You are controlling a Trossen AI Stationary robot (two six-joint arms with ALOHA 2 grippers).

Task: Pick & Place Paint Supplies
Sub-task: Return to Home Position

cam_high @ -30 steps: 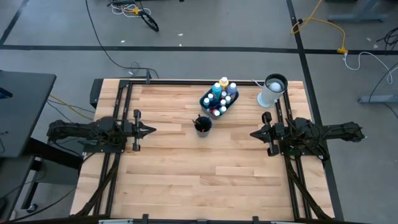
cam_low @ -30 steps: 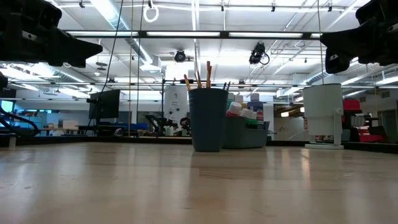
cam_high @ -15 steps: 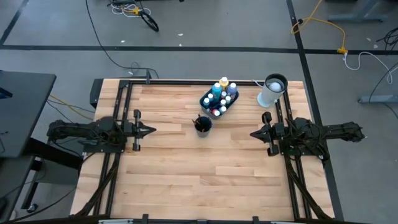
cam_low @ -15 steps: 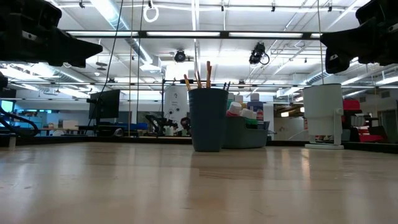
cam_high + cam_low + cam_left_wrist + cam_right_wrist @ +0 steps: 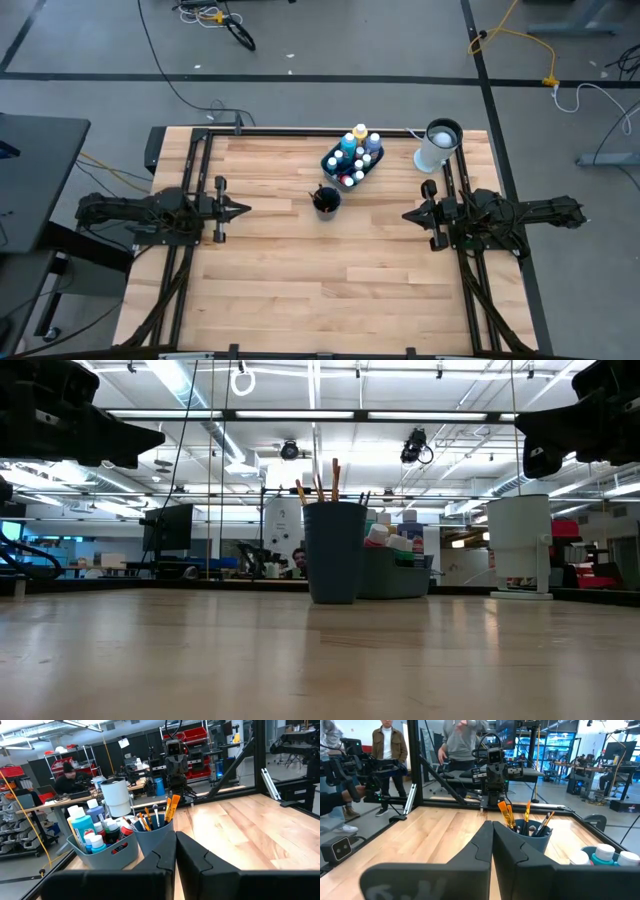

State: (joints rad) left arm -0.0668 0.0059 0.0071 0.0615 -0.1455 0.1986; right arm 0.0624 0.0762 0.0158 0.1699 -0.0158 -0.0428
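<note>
Several paint bottles stand in a grey-blue bin [image 5: 352, 162] at the table's far middle; they also show in the left wrist view [image 5: 95, 832]. Several brushes stand upright in a dark cup [image 5: 326, 199], also seen in the low view [image 5: 334, 550] and the right wrist view [image 5: 532, 832]. My left gripper [image 5: 245, 209] is shut and empty, above the table at its left side. My right gripper [image 5: 406, 214] is shut and empty, above the table at its right side. Both point toward the cup.
A tall white cylinder with a dark top [image 5: 437, 146] stands at the far right of the table. Bare wood [image 5: 320, 280] lies between the arms and toward the near edge. People stand in the room beyond the table [image 5: 390, 750].
</note>
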